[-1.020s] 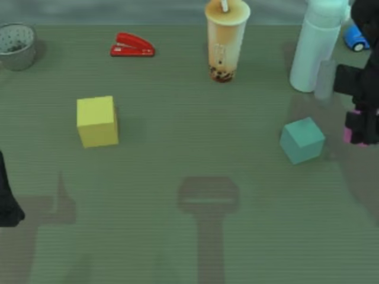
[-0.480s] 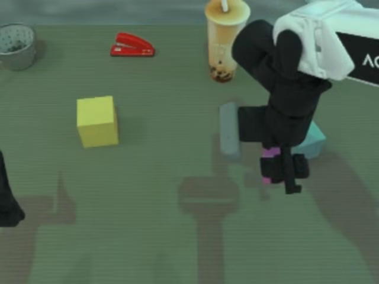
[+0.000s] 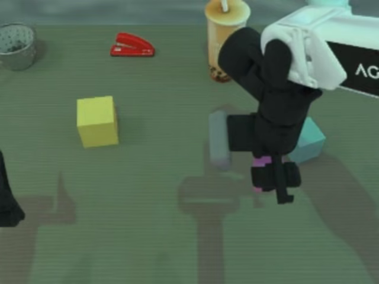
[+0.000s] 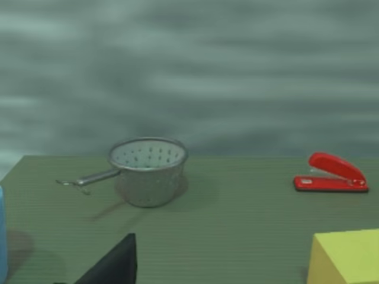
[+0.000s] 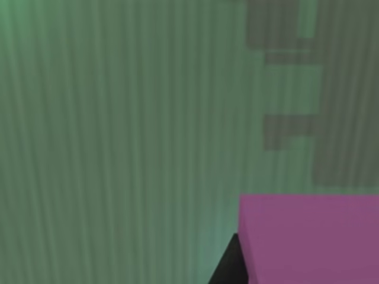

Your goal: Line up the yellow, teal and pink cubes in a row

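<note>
My right gripper point(image 3: 272, 178) hangs over the table right of centre, shut on the pink cube point(image 3: 260, 161). That cube fills the lower corner of the right wrist view point(image 5: 308, 236), beside one dark finger point(image 5: 228, 266). The teal cube point(image 3: 312, 142) rests on the table just right of the arm, half hidden behind it. Far to the left stands the yellow cube point(image 3: 96, 120), also seen in the left wrist view point(image 4: 346, 257). My left gripper point(image 3: 7, 204) is parked at the left edge, open, with one finger point(image 4: 118, 263) showing.
Along the back edge stand a metal strainer pot point(image 3: 16, 44), a red stapler point(image 3: 132, 45) and a bubble tea cup point(image 3: 222, 29). The right arm's white housing point(image 3: 308, 47) covers the back right corner.
The right arm has swung from the right edge towards the table's middle, carrying the pink cube leftwards. It now covers the white bottle and part of the teal cube. The left arm stayed still.
</note>
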